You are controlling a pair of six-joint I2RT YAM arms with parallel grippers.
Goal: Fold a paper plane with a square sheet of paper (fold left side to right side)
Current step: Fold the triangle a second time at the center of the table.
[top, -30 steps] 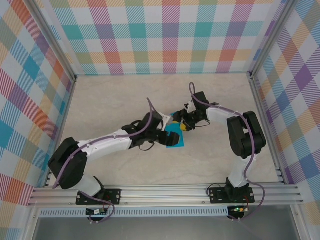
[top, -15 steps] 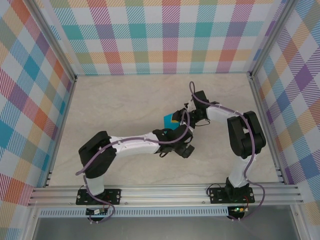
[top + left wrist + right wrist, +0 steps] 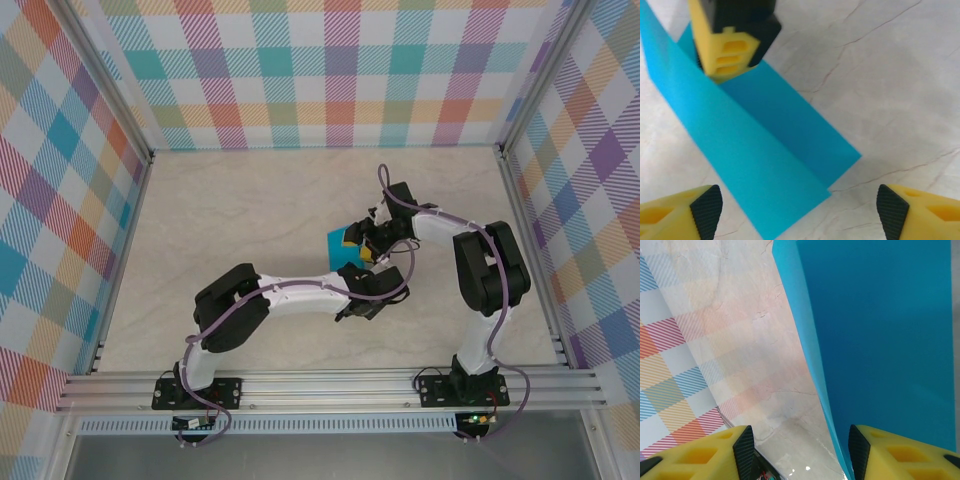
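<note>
The square sheet of paper (image 3: 755, 165) is teal-blue and folded along a crease, with one half flat on the table and the other raised at a slant. In the top view it (image 3: 338, 242) shows between the two arms at mid-table. My left gripper (image 3: 799, 212) hovers open above the sheet's near corner, its pads wide apart and empty. In the top view it (image 3: 372, 295) sits just near-right of the paper. My right gripper (image 3: 801, 450) is open, and the raised paper edge (image 3: 812, 350) runs between its fingers close to the right pad. One of its yellow fingers (image 3: 730, 50) stands at the crease.
The beige marble-look table (image 3: 240, 210) is ringed by checked walls (image 3: 320, 70) and metal frame posts (image 3: 525, 200). The left arm (image 3: 290, 292) lies stretched across the near middle, and the right arm (image 3: 480, 260) bends in from the right.
The left arm has lowered and turned its gripper by the paper's near side, its elbow following. The folded sheet still has one half lifted. The right gripper has barely moved.
</note>
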